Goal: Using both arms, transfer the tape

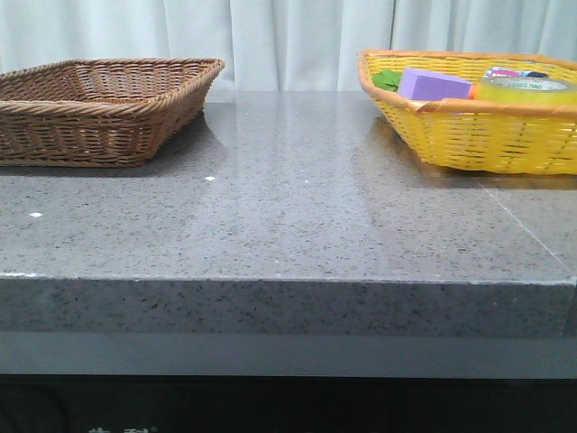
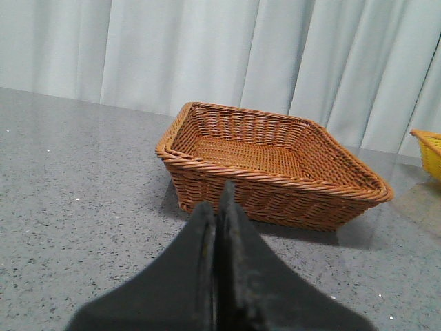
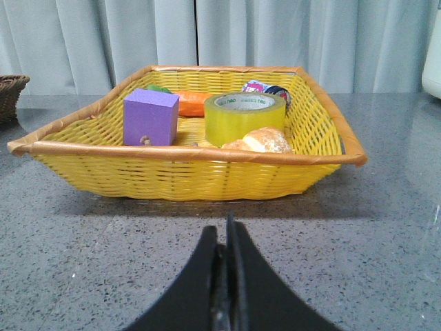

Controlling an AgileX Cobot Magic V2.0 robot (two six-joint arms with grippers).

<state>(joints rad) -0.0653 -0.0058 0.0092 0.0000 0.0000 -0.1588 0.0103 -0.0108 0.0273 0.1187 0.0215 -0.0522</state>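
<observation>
Here we are at the start, and the tape point(image 3: 245, 116) sits flat inside the yellow basket point(image 3: 186, 174), straight ahead of the right gripper point(image 3: 226, 227) and beyond the basket's near wall. To get this pick right, I'd judge the right arm should rise over that woven rim and come down on the roll from above, one finger into the pale core, keeping off the purple block point(image 3: 151, 116) beside it and the bread roll point(image 3: 262, 141) resting just in front. Right gripper: fingers pressed together, holding nothing, hanging over bare table point(image 3: 372, 227). Left gripper point(image 2: 220, 200): also clamped closed and empty, with the brown basket point(image 2: 275, 193) just ahead of its tips — likely where the tape ends up after the handover.
</observation>
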